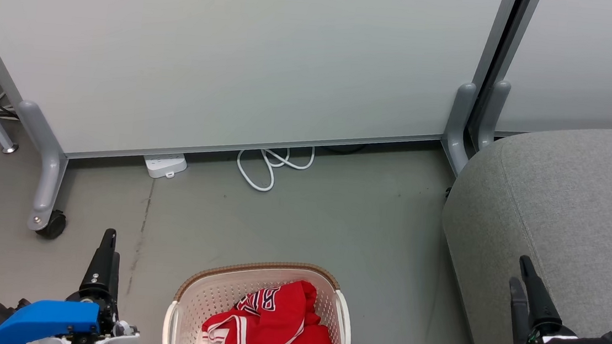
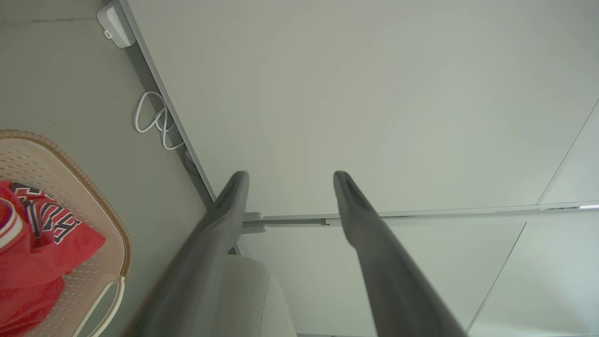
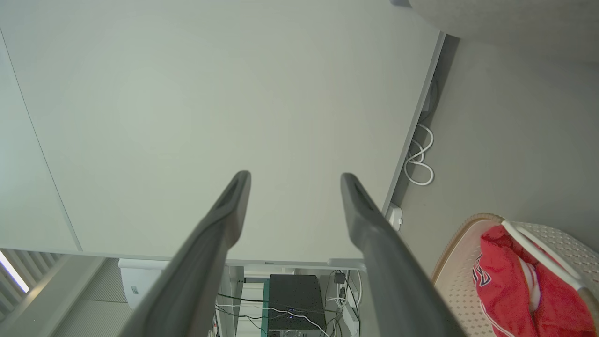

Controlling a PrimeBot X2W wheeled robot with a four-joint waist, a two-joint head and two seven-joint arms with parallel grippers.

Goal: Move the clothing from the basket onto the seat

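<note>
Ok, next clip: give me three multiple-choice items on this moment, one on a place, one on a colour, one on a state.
1. Where is the clothing? A on a table; B in the basket; C on a shelf.
2. The looped cable under the partition is: A black; B orange; C white.
3. The left claw is: A open and empty; B shut on cloth; C shut on a handle.
Answers: 1 B, red fabric lies within its perforated walls; 2 C, it shows white against the grey floor; 3 A, its fingers stand apart with nothing between.
</note>
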